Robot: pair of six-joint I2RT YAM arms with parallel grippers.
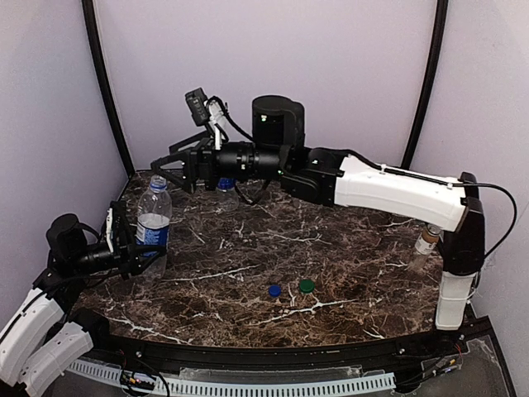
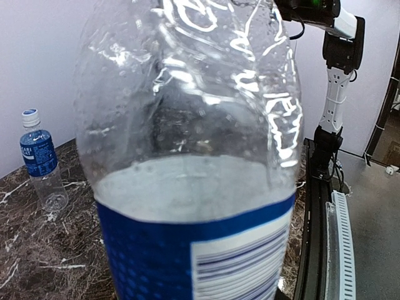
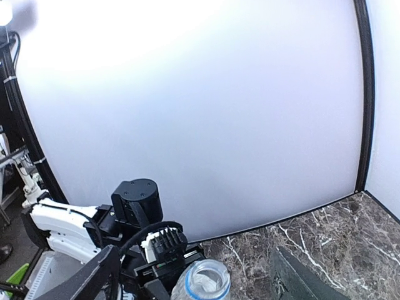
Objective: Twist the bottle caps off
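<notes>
My left gripper [image 1: 142, 252] is shut on the lower body of an upright clear bottle [image 1: 154, 217] with a blue label, at the table's left side. That held bottle [image 2: 187, 187] fills the left wrist view and hides the fingers. Its mouth [image 3: 201, 282] shows open, with no cap on it. My right gripper [image 1: 171, 174] hangs just above and behind the mouth. It stands open, its fingers [image 3: 87, 281] either side with nothing between them. A second blue-label bottle [image 2: 39, 159] stands capped at the back. A brown bottle [image 1: 425, 249] stands at the far right.
A blue cap [image 1: 274, 290] and a green cap [image 1: 307, 285] lie loose on the marble table [image 1: 331, 248] near the front middle. The right arm [image 1: 388, 192] stretches across the back of the table. Pale lavender-white walls close in the back and both sides.
</notes>
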